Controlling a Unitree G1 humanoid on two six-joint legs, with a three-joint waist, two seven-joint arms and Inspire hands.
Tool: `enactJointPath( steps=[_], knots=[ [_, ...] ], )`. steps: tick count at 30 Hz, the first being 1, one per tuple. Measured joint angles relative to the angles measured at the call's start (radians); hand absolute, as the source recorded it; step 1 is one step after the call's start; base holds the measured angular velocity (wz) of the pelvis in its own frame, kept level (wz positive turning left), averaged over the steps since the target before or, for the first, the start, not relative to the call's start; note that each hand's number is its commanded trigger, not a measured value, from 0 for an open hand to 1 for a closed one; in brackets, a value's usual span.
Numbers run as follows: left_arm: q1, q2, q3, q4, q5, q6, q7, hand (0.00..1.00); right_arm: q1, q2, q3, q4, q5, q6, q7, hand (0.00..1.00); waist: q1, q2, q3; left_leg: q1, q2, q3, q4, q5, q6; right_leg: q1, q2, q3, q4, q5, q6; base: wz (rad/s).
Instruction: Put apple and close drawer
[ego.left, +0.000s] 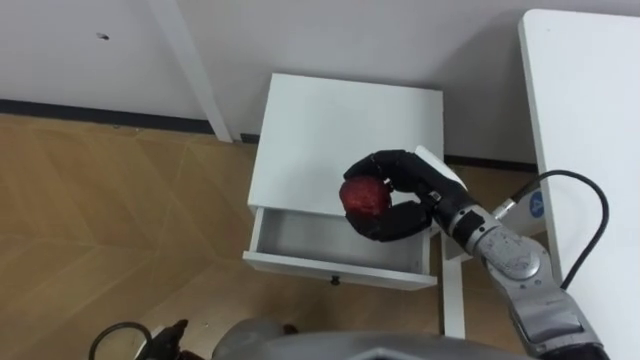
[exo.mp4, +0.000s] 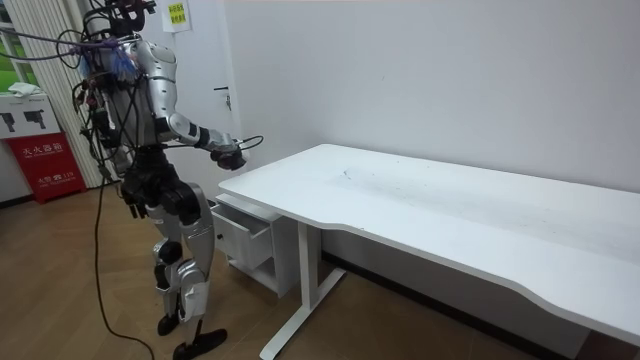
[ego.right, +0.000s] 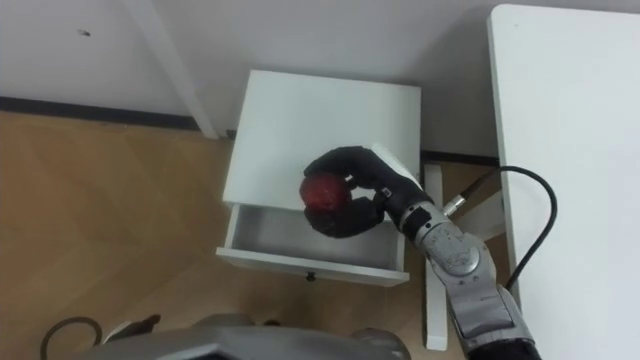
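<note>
Right hand: we see the right hand (ego.left: 422, 196) with its black fingers (ego.left: 392, 228) curled round a round red apple (ego.left: 365, 196), holding it.
Apple: held in the air, over the back of the open drawer.
Drawer: a white drawer (ego.left: 320, 238), pulled out of a small white cabinet (ego.left: 335, 125).
Desk: a large white desk (ego.left: 590, 120), just to the cabinet's right.
Stance: in the room view we see the robot upright before the cabinet, right arm stretched forward.
</note>
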Motion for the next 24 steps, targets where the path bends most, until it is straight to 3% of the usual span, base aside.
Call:
enactJointPath(
  steps=[16,24],
  knots=[
    [-0.001,0.000,-0.001,0.000,0.000,0.004,0.000,0.00,0.000,0.000,0.026,0.000,-0.001,0.006,0.001,0.00,-0.002,0.018,-0.0035,-0.012,0.004,0.000,0.017,0.000,0.000,0.002,0.002,-0.001,0.003,0.000,0.000,0.00],
    [0.000,0.000,-0.014,0.000,-0.001,0.004,0.000,0.00,0.000,0.000,0.027,0.000,0.000,0.006,0.010,0.00,-0.003,0.017,-0.0042,-0.013,0.005,-0.006,0.022,0.001,0.002,0.002,0.000,-0.012,0.015,0.000,0.000,0.02]
  ],
)
